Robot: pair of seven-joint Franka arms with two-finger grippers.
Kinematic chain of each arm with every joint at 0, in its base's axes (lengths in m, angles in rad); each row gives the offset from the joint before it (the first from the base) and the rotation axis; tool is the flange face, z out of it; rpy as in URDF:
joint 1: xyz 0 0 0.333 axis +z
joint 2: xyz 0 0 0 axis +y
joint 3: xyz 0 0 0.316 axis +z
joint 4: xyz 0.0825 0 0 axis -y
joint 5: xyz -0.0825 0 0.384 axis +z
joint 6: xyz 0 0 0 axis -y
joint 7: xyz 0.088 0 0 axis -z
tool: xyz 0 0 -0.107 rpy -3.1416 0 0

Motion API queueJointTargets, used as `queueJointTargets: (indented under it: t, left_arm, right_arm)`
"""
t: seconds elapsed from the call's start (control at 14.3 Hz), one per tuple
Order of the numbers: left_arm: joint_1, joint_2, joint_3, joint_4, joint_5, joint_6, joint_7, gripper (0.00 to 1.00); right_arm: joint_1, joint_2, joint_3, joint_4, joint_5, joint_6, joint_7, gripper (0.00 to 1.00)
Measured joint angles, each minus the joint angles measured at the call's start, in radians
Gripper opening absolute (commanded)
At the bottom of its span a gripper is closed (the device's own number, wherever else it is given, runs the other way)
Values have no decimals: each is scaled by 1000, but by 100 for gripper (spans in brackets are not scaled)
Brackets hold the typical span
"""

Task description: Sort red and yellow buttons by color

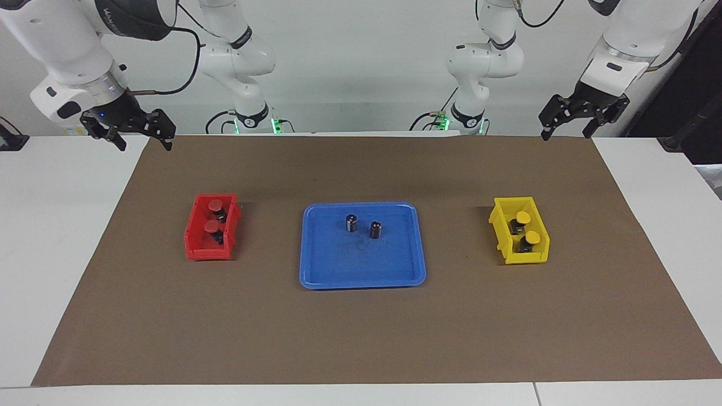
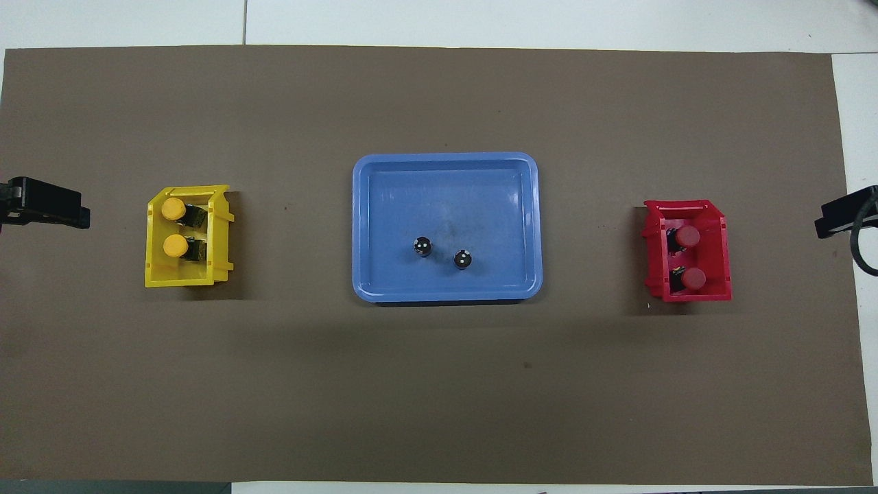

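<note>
I see the smooth rectangular blue tray mid-mat holding two black cylinders. Toward the right arm's end sits the red bin with both round-capped red buttons; toward the left's, the yellow bin with both yellow buttons. Both the left gripper and right gripper hang open, empty.

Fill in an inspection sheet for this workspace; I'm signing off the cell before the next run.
Surface: brown mat on a white table.
Job's things: two red buttons in the red bin; two yellow buttons in the yellow bin.
Clutter: two black cylinders standing in the blue tray.
Grippers: left gripper open, raised over the mat's short edge by the yellow bin; right gripper open, raised over the mat's corner at its own end. Neither holds anything.
Cables: black cables along the arms.
Surroundings: white wall.
</note>
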Motion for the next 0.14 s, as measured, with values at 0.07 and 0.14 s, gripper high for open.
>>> queueJointTargets:
  t: [0.07, 0.14]
  left_arm:
    - [0, 0, 0, 0, 0, 0, 0, 100]
    - [0, 0, 0, 0, 0, 0, 0, 100]
  right_arm:
    - [0, 0, 0, 0, 0, 0, 0, 100]
    - [0, 0, 0, 0, 0, 0, 0, 100]
